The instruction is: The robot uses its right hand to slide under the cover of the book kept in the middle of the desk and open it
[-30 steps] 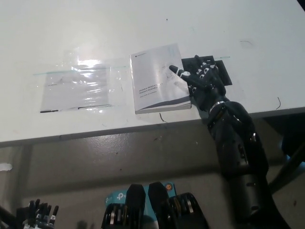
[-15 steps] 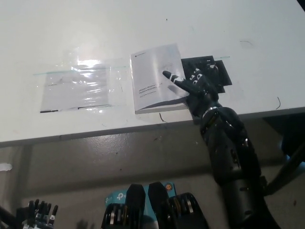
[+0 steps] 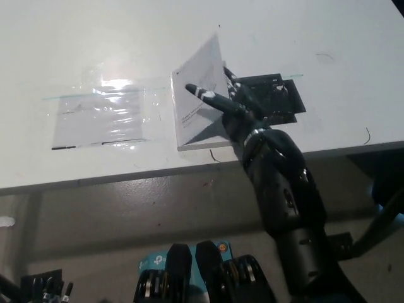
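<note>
Book (image 3: 197, 117) cover now lifted; right hand (image 3: 235, 108) fingers spread beneath; white desk (image 3: 126, 44).

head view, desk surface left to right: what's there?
clear plastic sheet → book with cover lifting → right robot hand under the cover → black mat → small dark mark near the desk's right edge.

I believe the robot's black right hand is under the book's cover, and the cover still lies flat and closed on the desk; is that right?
Not quite. The right hand is indeed under the cover, but the cover is not flat: the head view shows it lifted and tilted up off the book, partly open. The book lies on the desk beside a clear plastic sleeve.
</note>
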Motion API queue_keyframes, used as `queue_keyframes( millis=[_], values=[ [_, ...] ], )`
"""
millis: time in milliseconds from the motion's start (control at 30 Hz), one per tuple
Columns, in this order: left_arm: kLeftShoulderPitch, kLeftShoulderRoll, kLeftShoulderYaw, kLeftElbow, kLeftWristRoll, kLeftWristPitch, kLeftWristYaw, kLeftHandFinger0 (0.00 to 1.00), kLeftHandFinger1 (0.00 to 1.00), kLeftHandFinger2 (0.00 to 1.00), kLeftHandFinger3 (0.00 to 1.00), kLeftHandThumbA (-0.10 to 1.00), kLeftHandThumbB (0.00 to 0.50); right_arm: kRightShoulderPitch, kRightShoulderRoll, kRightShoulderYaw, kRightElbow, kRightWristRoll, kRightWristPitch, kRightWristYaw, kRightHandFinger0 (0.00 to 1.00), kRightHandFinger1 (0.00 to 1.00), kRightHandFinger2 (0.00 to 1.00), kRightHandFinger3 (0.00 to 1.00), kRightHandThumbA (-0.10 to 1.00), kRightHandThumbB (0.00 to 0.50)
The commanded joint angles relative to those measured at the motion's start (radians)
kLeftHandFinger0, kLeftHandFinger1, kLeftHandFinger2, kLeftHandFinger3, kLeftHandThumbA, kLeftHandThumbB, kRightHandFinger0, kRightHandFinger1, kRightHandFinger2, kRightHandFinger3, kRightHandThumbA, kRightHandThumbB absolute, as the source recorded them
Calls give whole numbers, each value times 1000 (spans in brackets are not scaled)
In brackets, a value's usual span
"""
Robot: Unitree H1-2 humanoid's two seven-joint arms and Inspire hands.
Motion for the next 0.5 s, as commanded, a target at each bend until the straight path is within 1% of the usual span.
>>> queue_keyframes(
  millis=[0, 67, 133, 167, 200, 233, 267, 300, 333, 367, 400, 433, 467],
  values=[
    [0, 8, -6, -26, 8, -5, 30, 618, 771, 743, 709, 936, 237, -101, 32, 25, -30, -21, 9, -6, 1000, 1000, 1000, 1000, 1000, 309],
    [5, 4, -8, -31, 11, -4, 40, 629, 770, 746, 693, 953, 239, -120, 38, 27, -23, -24, 14, -10, 1000, 1000, 1000, 1000, 1000, 329],
    [8, 5, -11, -30, 13, -4, 40, 631, 772, 746, 690, 956, 239, -119, 40, 26, -24, -26, 15, -9, 1000, 1000, 1000, 1000, 1000, 330],
    [19, 8, -21, -29, 17, -3, 12, 670, 795, 778, 754, 989, 229, -125, 40, 35, -26, -29, 17, 3, 1000, 1000, 1000, 1000, 1000, 321],
    [23, 6, -28, -38, 23, 3, 16, 643, 785, 785, 769, 999, 227, -134, 38, 48, -21, -41, 14, 9, 1000, 1000, 1000, 1000, 1000, 324],
    [21, 9, -28, -36, 17, 8, 8, 671, 801, 793, 773, 996, 228, -137, 37, 51, -18, -40, 8, 17, 1000, 1000, 1000, 1000, 1000, 315],
    [21, 9, -28, -35, 16, 8, 7, 674, 803, 794, 773, 996, 227, -137, 36, 52, -18, -40, 8, 17, 1000, 1000, 1000, 1000, 1000, 314],
    [22, 10, -31, -37, 14, 11, 3, 694, 815, 811, 803, 1000, 223, -134, 37, 54, -21, -38, 8, 18, 1000, 1000, 1000, 1000, 1000, 305],
    [24, 11, -33, -40, 10, 14, -5, 702, 819, 819, 817, 1000, 224, -133, 40, 56, -24, -38, 10, 20, 1000, 1000, 1000, 1000, 1000, 305],
    [28, 10, -37, -46, 8, 18, -13, 718, 832, 849, 862, 1000, 221, -128, 43, 61, -24, -41, 10, 21, 1000, 1000, 1000, 1000, 1000, 297],
    [31, 10, -43, -52, 16, 17, -1, 701, 815, 833, 847, 1000, 226, -118, 47, 62, -24, -42, 8, 21, 1000, 1000, 1000, 1000, 1000, 290],
    [31, 12, -46, -48, 19, 17, 9, 710, 801, 823, 841, 997, 227, -93, 50, 66, -22, -45, 1, 23, 1000, 1000, 1000, 1000, 1000, 294],
    [35, 15, -54, -47, 19, 18, -10, 741, 817, 844, 880, 1000, 224, -88, 53, 68, -12, -45, -6, 29, 1000, 1000, 1000, 1000, 1000, 293]
  ],
)
